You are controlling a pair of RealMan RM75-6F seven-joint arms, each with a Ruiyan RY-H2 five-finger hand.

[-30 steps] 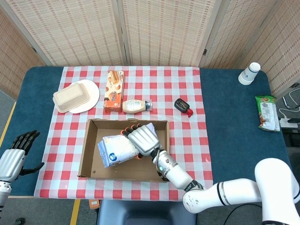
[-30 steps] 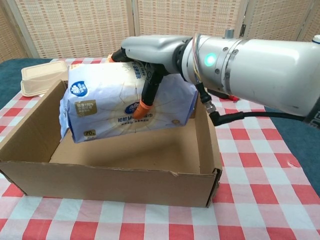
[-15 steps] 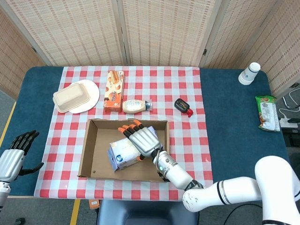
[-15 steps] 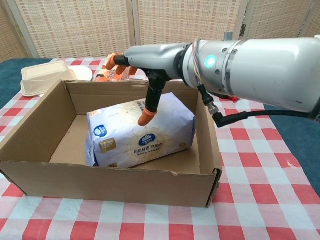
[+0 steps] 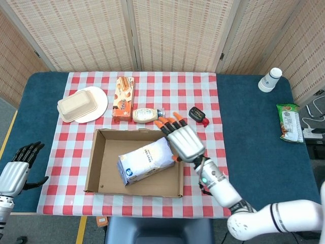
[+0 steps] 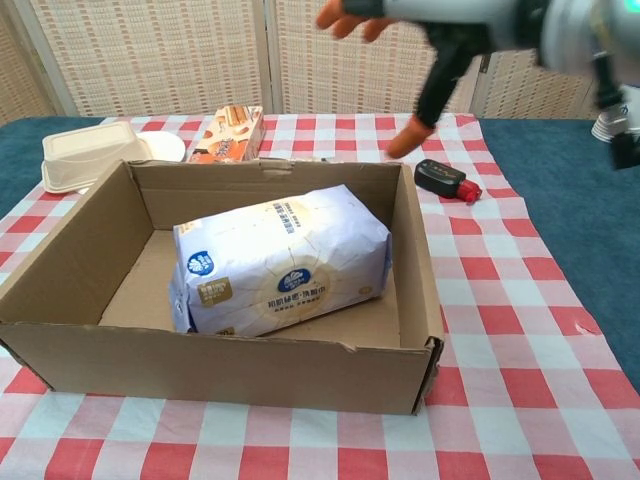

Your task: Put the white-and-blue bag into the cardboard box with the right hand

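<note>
Bag (image 6: 283, 262) lies flat inside the box (image 5: 93, 168), long axis slanting toward the box's far right corner, logo end near-left; right hand (image 5: 183, 143) hangs above the box's right wall, fingers spread and empty, so lift straight clear without clipping that wall; left hand (image 5: 19, 163) looks idle, probably open.

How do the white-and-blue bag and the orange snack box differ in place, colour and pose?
The white-and-blue bag lies inside the cardboard box, while the orange snack box lies on the checked tablecloth beyond it. The bag is white with blue marks; the snack box is orange. The bag is soft and lies at a slant; the snack box is stiff and lies nearly straight. Both lie flat, and no hand touches them.
</note>
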